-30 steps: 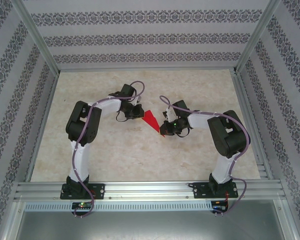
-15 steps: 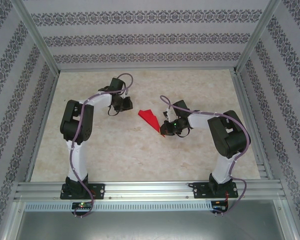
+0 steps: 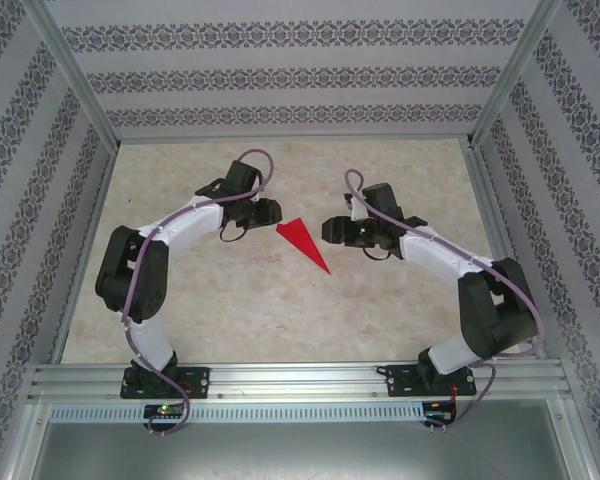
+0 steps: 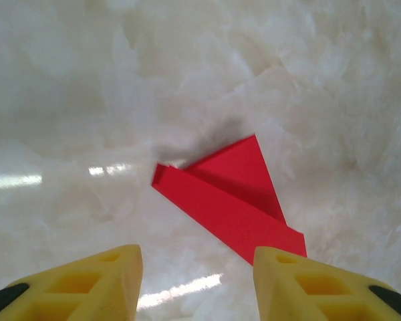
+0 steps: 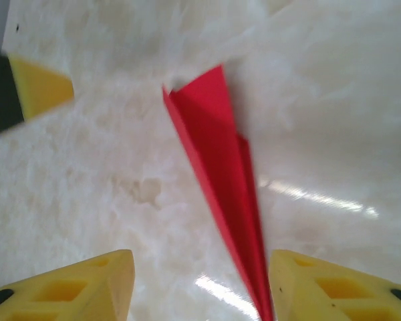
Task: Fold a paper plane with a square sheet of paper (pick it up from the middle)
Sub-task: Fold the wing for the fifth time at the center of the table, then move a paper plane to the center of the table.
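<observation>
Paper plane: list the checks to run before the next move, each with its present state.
1. Paper plane lies on the table, held by neither gripper: ok.
2. Left gripper open, nothing between its fingers: ok.
3. Right gripper open, gripping nothing: ok.
4. Paper plane between the two grippers, likely within reach of both: ok.
5. Creases pressed fully flat: cannot tell.

White-shelled with black joints, the left arm (image 3: 185,224) and right arm (image 3: 435,252) each carry a looping purple cable (image 3: 252,159), stand on black base plates (image 3: 165,381) and end in yellow, hollow-moulded fingers (image 4: 87,284).
</observation>
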`<state>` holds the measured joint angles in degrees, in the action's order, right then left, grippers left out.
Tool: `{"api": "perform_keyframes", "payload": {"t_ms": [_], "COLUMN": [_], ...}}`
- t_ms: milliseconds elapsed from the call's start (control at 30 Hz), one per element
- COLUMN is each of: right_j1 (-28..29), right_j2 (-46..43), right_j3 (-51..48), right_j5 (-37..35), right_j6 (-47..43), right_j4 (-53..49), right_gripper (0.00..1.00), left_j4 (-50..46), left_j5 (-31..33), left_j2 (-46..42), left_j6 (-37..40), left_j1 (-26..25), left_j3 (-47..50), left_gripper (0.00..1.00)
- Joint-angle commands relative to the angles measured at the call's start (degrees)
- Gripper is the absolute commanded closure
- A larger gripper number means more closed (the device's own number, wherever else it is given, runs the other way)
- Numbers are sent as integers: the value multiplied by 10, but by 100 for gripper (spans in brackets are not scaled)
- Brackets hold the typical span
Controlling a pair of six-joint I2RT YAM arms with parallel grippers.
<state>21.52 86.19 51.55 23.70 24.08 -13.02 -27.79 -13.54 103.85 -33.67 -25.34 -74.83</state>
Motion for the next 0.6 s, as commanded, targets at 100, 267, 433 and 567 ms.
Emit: {"api": "perform_keyframes", "payload": {"t_ms": [100,267,433,567], "right_j1": [-29,-52,-75,-77], "right_j2": [-55,-99,-139,-147], "right_j3": [-68,-112,-140,-142], "right_j5": [-144,-185,-183,-181], "right_j6": [-1,1,20,21], "right_j4": [39,61,74,69], "right_gripper": [31,22,18,18], "left_j4": [-53,-79,-137,-192], "left_j5": [47,68,101,109], "left_j2": [12,57,116,163], "left_j6": [-85,-129,-147,-148], "left_j1": [-68,-110,-129,-135], "left_j3": [-13,-63,-140,-199], "left_gripper": [31,25,26,30]}}
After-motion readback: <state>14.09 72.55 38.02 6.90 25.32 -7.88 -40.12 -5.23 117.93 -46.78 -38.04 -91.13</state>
